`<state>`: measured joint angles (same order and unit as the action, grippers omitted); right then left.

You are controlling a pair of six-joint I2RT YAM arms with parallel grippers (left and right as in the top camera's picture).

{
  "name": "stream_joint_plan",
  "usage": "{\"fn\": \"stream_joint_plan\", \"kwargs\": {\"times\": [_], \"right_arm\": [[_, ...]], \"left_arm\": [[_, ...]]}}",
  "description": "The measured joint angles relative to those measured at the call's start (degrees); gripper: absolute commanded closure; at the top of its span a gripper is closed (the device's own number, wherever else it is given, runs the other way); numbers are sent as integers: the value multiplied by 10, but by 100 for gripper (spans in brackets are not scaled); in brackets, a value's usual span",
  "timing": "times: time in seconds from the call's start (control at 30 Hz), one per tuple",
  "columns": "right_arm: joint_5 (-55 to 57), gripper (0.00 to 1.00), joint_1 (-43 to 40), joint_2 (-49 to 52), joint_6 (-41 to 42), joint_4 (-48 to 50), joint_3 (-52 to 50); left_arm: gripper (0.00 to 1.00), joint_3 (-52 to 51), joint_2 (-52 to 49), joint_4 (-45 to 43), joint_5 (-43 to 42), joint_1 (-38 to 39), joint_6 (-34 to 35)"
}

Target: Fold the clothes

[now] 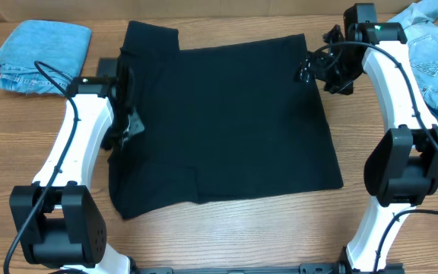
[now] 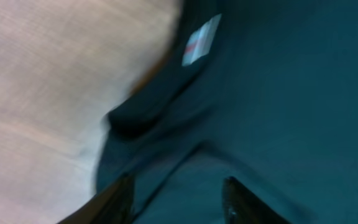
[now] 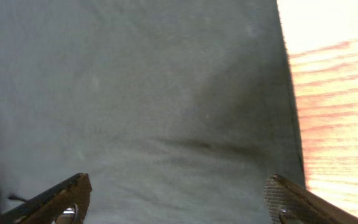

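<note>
Your black T-shirt point(image 1: 226, 122) lies spread flat mid-table point(image 1: 226, 228), with one sleeve sticking out at the far left corner. Your left gripper point(image 1: 130, 123) sits over the shirt's left edge. In the left wrist view it point(image 2: 179, 202) is parted, with nothing between the fingers point(image 2: 114, 199) and only shirt fabric under them. The white tag point(image 2: 201, 40) shows ahead of it, near the shirt's edge where the wood starts. That view is blurred, so you can't tell if the tips touch the cloth.

Your right gripper point(image 1: 314, 68) is over the shirt's far right corner. In the right wrist view it point(image 3: 179, 202) is spread wide and grips nothing, with black fabric below and the shirt edge just outside the right-hand fingertip.

Folded light-blue denim point(image 1: 40, 53) lies at the far left, apart from the shirt. A loose denim pile point(image 1: 432, 46) lies at the far right, behind the right arm.
</note>
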<state>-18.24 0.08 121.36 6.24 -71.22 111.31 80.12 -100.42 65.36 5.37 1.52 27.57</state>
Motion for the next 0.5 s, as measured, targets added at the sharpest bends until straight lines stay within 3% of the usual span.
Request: {"fn": "stream_joint_plan", "kwargs": {"times": [0.07, 0.13, 0.2, 0.3, 0.37, 0.5], "right_arm": [[-3, 30, 8, 0, 0, 4, -1], [-3, 55, 19, 0, 0, 22, -9], [-4, 74, 29, 0, -2, 38, -20], [-5, 91, 42, 0, -1, 64, -45], [-5, 96, 43, 1, -2, 77, -64], [-4, 96, 43, 6, -3, 116, -98]], "left_arm": [[65, 2, 0, -42, -28, 3, -15], [74, 3, -2, -73, -57, 10, -27], [81, 3, -5, -99, -80, 16, -32], [95, 4, -25, -127, -109, 22, -40], [96, 6, -49, -140, -127, 22, -43], [96, 6, -110, -166, -146, 23, -42]]}}
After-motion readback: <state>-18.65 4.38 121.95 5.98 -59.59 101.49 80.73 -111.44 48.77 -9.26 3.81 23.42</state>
